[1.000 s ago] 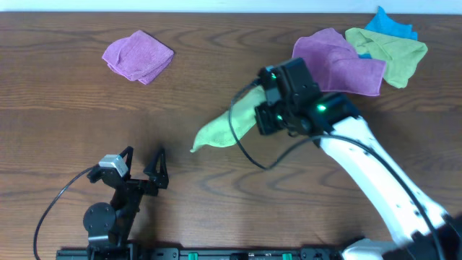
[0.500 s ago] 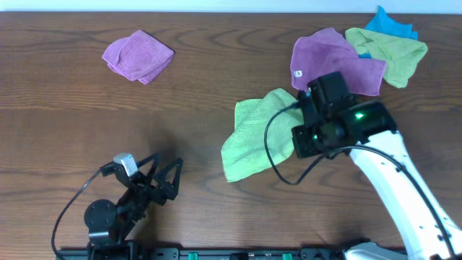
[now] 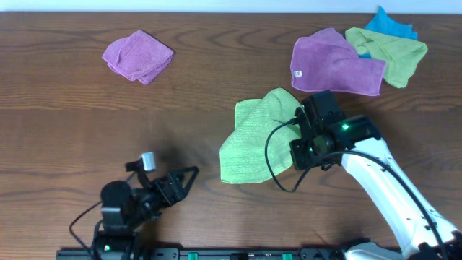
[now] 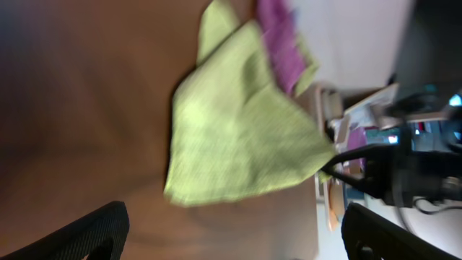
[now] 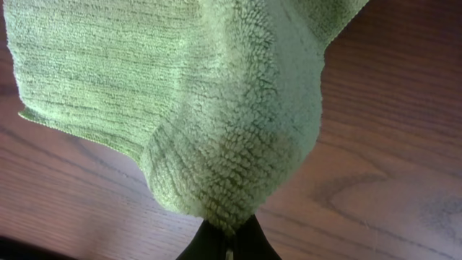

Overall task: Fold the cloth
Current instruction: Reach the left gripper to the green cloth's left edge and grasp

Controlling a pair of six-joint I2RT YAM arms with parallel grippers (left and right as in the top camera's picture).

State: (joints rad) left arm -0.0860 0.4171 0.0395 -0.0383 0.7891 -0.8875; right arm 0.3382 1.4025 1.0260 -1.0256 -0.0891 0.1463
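Observation:
The cloth [image 3: 253, 141] is a lime-green towel lying rumpled on the brown table, right of centre. My right gripper [image 3: 297, 148] is shut on its right edge; in the right wrist view the cloth [image 5: 216, 108] bunches out of the closed fingertips [image 5: 229, 242] low over the wood. My left gripper [image 3: 189, 175] is open and empty near the front edge, left of the cloth, its fingers pointing toward it. In the left wrist view the cloth [image 4: 238, 137] lies ahead of the spread fingers [image 4: 231, 235], apart from them. Its white tag is not visible.
A purple cloth [image 3: 137, 55] lies at the back left. At the back right lie another purple cloth [image 3: 336, 63] with a white tag, a paler green cloth [image 3: 390, 50] and a blue cloth [image 3: 390, 25]. A black cable [image 3: 278, 162] loops by the right wrist.
My right gripper has carried the cloth right and down onto the table, where it has spread out. My left gripper has swung lower and to the right, toward the cloth.

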